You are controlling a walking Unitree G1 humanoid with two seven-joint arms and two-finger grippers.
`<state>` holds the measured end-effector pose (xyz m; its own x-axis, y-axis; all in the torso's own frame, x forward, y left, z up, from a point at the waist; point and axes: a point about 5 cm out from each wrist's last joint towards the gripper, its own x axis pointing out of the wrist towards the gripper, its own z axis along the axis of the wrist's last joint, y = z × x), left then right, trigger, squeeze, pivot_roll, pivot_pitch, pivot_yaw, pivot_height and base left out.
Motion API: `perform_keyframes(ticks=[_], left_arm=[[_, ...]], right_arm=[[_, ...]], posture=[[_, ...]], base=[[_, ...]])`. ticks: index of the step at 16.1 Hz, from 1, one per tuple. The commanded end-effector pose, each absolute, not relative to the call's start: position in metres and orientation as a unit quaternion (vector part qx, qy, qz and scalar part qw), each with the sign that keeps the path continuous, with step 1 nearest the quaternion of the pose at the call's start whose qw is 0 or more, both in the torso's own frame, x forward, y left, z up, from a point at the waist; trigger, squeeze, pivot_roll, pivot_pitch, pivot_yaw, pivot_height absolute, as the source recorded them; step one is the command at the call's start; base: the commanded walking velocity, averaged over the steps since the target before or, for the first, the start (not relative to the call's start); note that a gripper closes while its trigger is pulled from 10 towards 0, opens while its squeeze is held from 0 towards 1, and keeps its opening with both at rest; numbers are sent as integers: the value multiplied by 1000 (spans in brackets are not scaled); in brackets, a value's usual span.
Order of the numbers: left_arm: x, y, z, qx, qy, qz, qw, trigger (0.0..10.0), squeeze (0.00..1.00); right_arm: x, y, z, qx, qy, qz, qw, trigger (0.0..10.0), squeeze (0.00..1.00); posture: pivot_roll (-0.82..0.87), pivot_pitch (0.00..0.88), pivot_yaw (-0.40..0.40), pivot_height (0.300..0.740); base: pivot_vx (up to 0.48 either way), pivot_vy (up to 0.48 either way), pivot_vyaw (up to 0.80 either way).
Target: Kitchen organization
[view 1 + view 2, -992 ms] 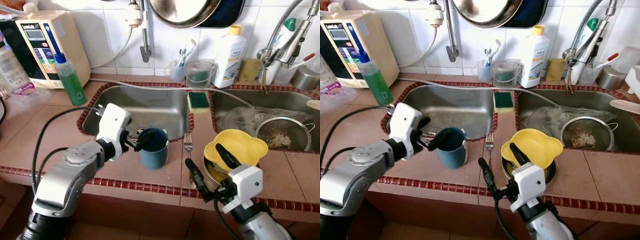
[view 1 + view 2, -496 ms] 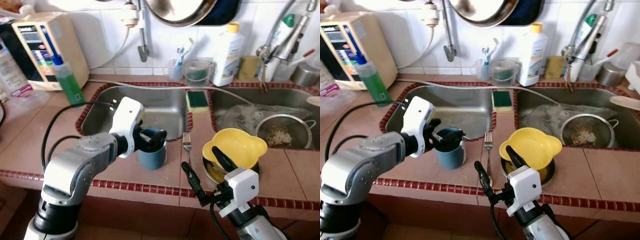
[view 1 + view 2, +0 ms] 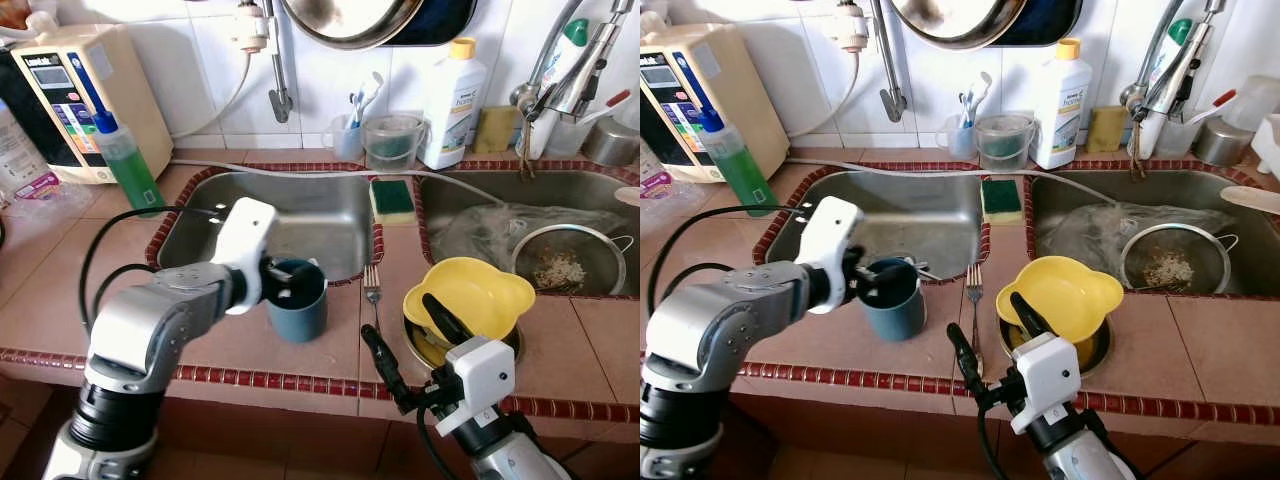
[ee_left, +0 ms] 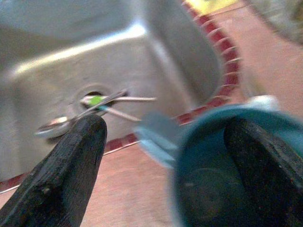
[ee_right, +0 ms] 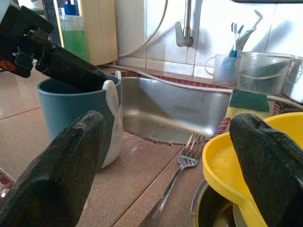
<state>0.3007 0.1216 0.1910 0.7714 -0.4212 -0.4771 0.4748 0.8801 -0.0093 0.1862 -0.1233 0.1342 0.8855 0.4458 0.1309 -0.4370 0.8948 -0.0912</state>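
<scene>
The tidying looks barely begun: the tiled desk (image 3: 60,290) still carries a yellow bowl (image 3: 470,295) and a fork (image 3: 374,290). The left gripper (image 3: 285,285) straddles the rim of the upright blue mug (image 3: 298,310) beside the sink (image 3: 300,215), fingers apart. The right gripper (image 3: 410,345) hangs wide, empty.

this is a home kitchen. a double steel sink (image 3: 300,215) is set into a terracotta-tiled table (image 3: 60,270) beneath white wall tiles. a faucet (image 3: 565,75), a dish soap bottle (image 3: 128,165), a sponge (image 3: 396,200), a cleaner bottle (image 3: 453,90), a strainer (image 3: 565,262) holding scraps, a fork (image 3: 374,292) and a hanging pan (image 3: 350,18) all point to everyday household dishwashing.
</scene>
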Motion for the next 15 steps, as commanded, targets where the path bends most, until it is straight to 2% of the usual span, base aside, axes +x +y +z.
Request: perform_keyframes(ticks=[1,3,6,12,15], left_arm=[[303,130,191,62,238,-217,945,10000,0],[311,147,196,67,238,-191,950,10000,0],[312,154,199,64,235,-193,950,10000,0],[303,144,200,62,220,-254,940,10000,0],[304,144,202,64,214,-256,940,10000,0]], right_arm=[[185,-121,139,-29,-83,228,970,10000,0],[185,-122,140,-30,-83,227,970,10000,0],[185,-123,140,-32,-83,228,970,10000,0],[186,-124,141,-35,-81,228,970,10000,0],[187,-124,141,-36,-81,229,969,10000,0]], posture=[[-248,61,123,740],[-246,66,119,740],[-245,72,116,740],[-243,80,111,740],[-242,80,112,740]], base=[[0,0,0],[0,0,0],[0,0,0],[0,0,0],[0,0,0]])
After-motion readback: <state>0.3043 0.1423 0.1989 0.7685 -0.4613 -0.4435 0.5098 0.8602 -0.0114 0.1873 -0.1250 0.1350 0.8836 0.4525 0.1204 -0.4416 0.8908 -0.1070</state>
